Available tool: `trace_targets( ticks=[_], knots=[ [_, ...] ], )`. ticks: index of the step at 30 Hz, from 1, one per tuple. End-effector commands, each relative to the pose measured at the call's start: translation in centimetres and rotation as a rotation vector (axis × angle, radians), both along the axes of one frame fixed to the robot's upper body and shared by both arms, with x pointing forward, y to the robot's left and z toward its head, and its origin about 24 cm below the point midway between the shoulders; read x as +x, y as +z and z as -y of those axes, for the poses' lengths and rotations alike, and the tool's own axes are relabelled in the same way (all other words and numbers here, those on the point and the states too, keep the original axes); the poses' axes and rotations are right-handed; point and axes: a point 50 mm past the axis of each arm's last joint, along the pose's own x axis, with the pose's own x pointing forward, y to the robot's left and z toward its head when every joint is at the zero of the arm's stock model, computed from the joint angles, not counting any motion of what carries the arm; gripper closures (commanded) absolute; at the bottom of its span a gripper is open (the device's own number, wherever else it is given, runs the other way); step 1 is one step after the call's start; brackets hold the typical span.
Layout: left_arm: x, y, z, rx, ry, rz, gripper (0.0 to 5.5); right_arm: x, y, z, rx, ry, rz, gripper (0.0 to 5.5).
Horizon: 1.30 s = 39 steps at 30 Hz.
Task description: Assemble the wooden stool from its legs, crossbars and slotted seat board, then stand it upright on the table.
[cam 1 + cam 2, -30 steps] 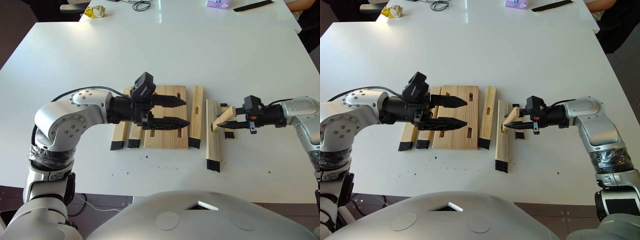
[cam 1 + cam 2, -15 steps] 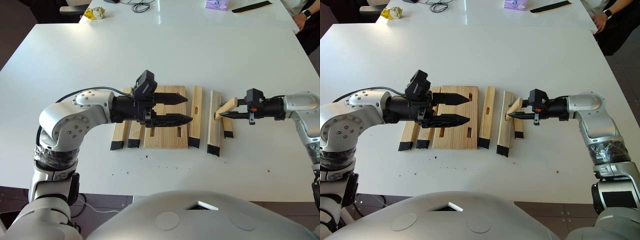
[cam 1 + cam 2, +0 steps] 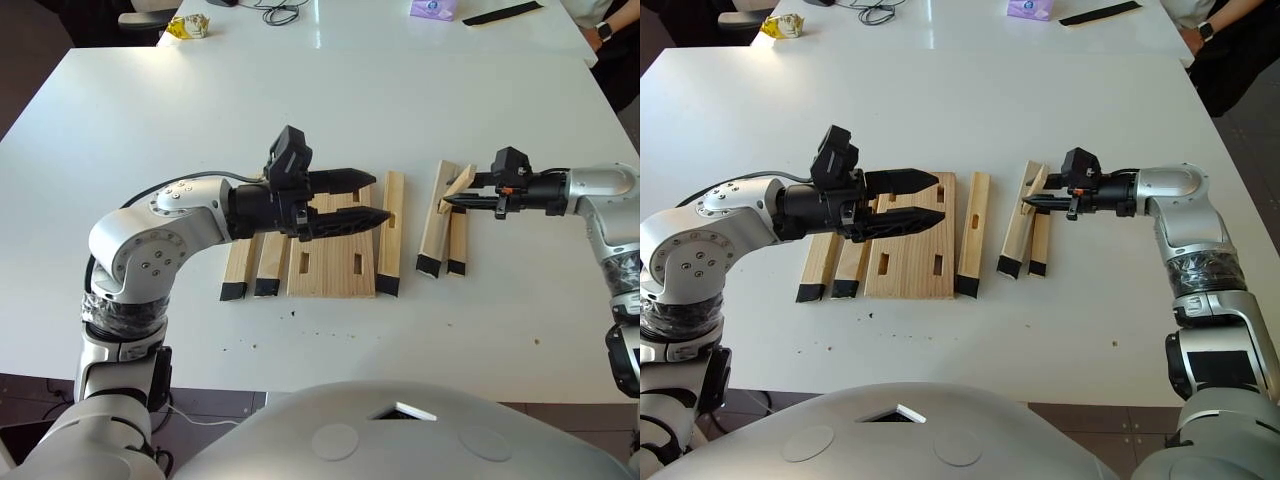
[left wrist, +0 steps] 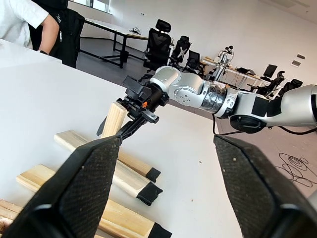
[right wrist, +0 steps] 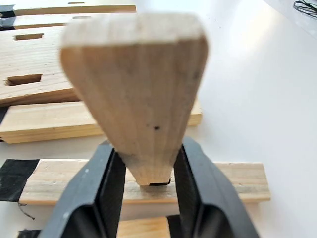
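seat board (image 3: pixel 335 262): far edge and upper slots covered by left gripper (image 3: pixel 378 196)
2 legs (image 3: pixel 252 268) beside board: far ends under left arm (image 3: pixel 190 215)
crossbar (image 5: pixel 134 84): blurred close-up; gripped end at a leg's slot
yellow item (image 3: pixel 190 24): too small to identify

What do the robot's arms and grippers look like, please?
The left arm and right arm have rounded silver-grey shells and black wrists. A black cable runs along the left one. The left gripper and right gripper each have two tapered black fingers; the right carries an orange mark.
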Motion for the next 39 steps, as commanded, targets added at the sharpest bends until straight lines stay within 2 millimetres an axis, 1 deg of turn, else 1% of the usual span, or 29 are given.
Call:
trace_targets(
  ticks=[1, 8, 10, 11, 14, 17, 19, 21, 23, 25, 32, 36, 38, 39],
  knots=[
    [0.1, 0.2, -0.1, 0.009, 0.005, 0.005, 2.04, -3.8, -4.9, -0.9, -0.042, 0.064, -0.276, 4.19],
    [0.1, 0.1, -0.1, 0.006, 0.013, 0.002, 2.04, -4.2, -5.1, -1.6, -0.023, 0.059, -0.269, 4.19],
    [0.1, 0.1, -0.1, 0.006, 0.012, 0.001, 2.04, -3.9, -5.4, -1.6, -0.049, 0.016, -0.213, 4.19],
    [0.2, 0.1, -0.1, 0.006, 0.013, -0.001, 2.04, -3.7, -5.6, -1.7, -0.055, -0.002, -0.2, 3.83],
    [0.2, 0.0, -0.1, 0.008, 0.017, -0.003, 2.04, -3.7, -6.7, -1.7, -0.054, -0.059, -0.204, 3.54],
    [0.2, 0.0, -0.2, 0.007, 0.019, -0.006, 2.04, -4.8, -7.7, -1.6, -0.031, -0.116, -0.186, 3.11],
    [0.3, -0.1, -0.3, 0.008, 0.025, -0.006, 2.04, -5.5, -7.4, -1.7, -0.006, -0.132, -0.165, 2.8],
    [0.3, -0.1, -0.5, 0.009, 0.04, -0.005, 2.04, -5.5, -6.6, -1.7, 0.014, -0.142, -0.139, 2.55],
    [0.3, -0.1, -0.5, 0.007, 0.053, -0.001, 2.04, -5.5, -5.3, -1.4, 0.032, -0.147, -0.107, 2.55],
    [0.3, -0.2, -0.5, 0.002, 0.062, 0.004, 2.04, -5.4, -3.7, -1.3, 0.05, -0.145, -0.073, 2.55],
    [0.4, -0.4, -0.9, -0.006, 0.118, 0.017, 2.04, -4.4, 2.3, -1.6, 0.13, -0.127, 0.06, 2.55],
    [0.3, -0.4, -1.0, -0.01, 0.128, 0.026, 2.04, -4.8, 5.0, -1.6, 0.15, -0.103, 0.111, 2.55],
    [0.3, -0.4, -1.0, -0.012, 0.129, 0.029, 2.04, -5.2, 6.9, -1.7, 0.191, -0.09, 0.143, 2.55],
    [0.3, -0.4, -1.0, -0.012, 0.13, 0.03, 2.04, -5.4, 8.2, -1.9, 0.234, -0.08, 0.156, 2.55]
  ],
)
